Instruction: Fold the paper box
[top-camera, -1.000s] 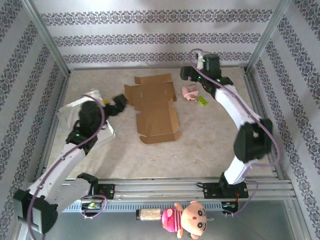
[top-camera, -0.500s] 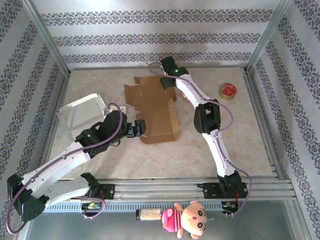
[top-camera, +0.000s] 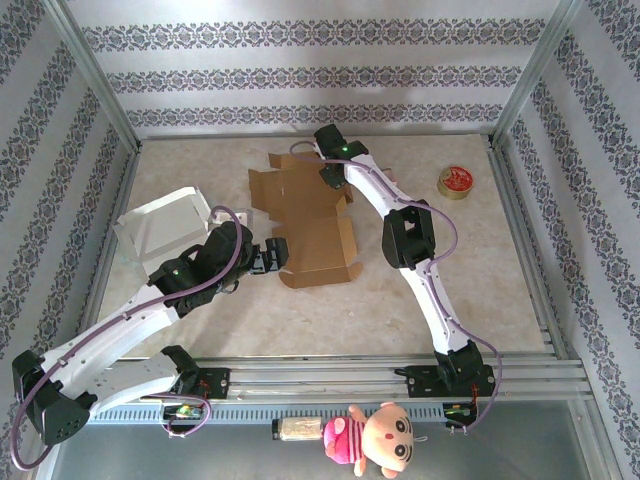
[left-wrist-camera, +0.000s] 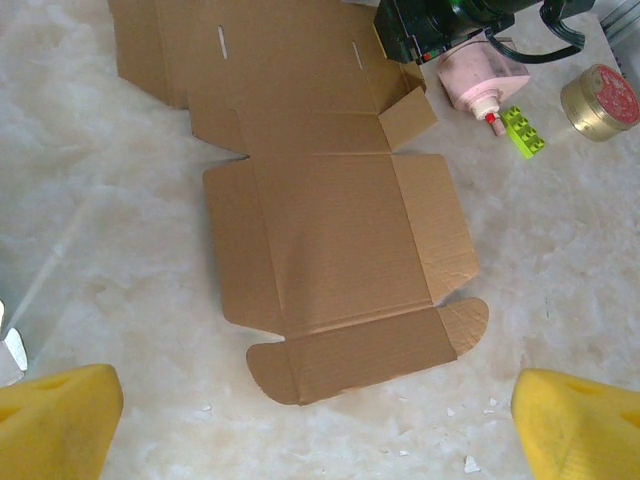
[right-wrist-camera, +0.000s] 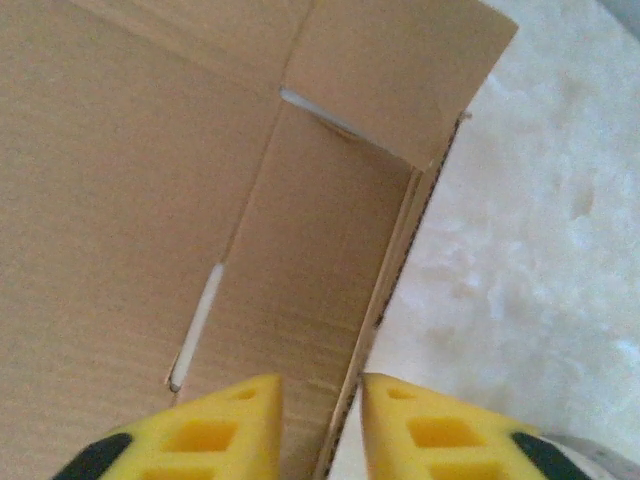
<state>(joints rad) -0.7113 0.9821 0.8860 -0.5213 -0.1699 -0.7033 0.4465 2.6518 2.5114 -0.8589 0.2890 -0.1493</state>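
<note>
2 yellow pads of the right gripper (right-wrist-camera: 320, 425) stand close together astride a side flap of the paper box (top-camera: 310, 215), at the box's 1 o'clock corner; whether they pinch it, I cannot tell. The box lies unfolded on the table (top-camera: 450, 280). The left gripper (top-camera: 275, 252) hangs spread wide at the box's 8 o'clock edge, cardboard at its 12 o'clock, apart.

A robotics lab test cell, not a lived-in room. Bare aluminium posts (top-camera: 95, 75) rise at the upper left and upper right, framing walls (top-camera: 300, 80) of printed wallpaper panels. A marble-look tabletop (top-camera: 300, 320) fills the middle. Slotted metal rails (top-camera: 320, 375) along the bottom carry the bolted, cabled left arm (top-camera: 120, 335) and right arm (top-camera: 430, 290) — and a plush doll (top-camera: 375, 440) lies at bottom centre.
</note>
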